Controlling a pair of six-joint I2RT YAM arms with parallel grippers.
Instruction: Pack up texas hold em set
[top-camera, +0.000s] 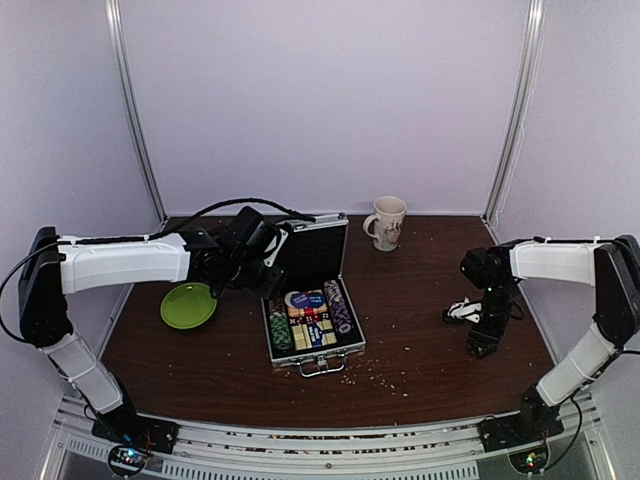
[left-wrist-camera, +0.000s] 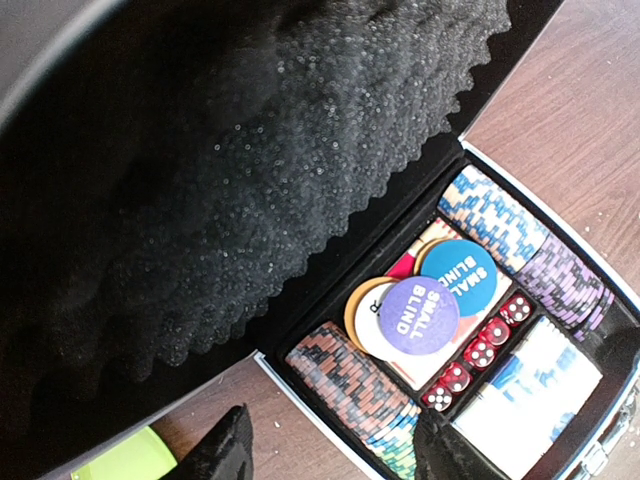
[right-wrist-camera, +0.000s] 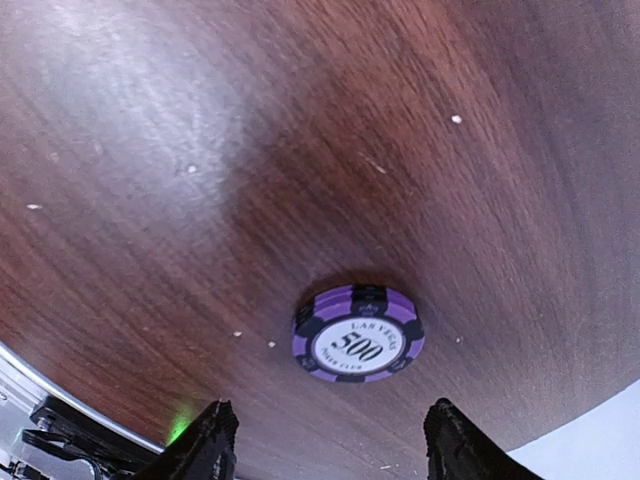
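The silver briefcase (top-camera: 345, 350) lies open mid-table with its black foam lid (top-camera: 318, 248) upright. In the left wrist view it holds rows of poker chips (left-wrist-camera: 375, 390), a purple small blind button (left-wrist-camera: 418, 315), a blue small blind button (left-wrist-camera: 462, 280), red dice (left-wrist-camera: 480, 350) and a card deck (left-wrist-camera: 525, 395). My left gripper (top-camera: 262, 278) is open and empty at the case's back left corner, its fingers (left-wrist-camera: 225, 450) either side of the case's left wall. My right gripper (top-camera: 484, 342) is open just above a lone purple 500 chip (right-wrist-camera: 358, 334) lying flat on the table.
A green plate (top-camera: 188, 305) sits left of the case, under my left arm. A beige mug (top-camera: 387, 222) stands at the back right of centre. Small crumbs are scattered on the brown table (top-camera: 420, 340). Metal rails run along the table's near edge.
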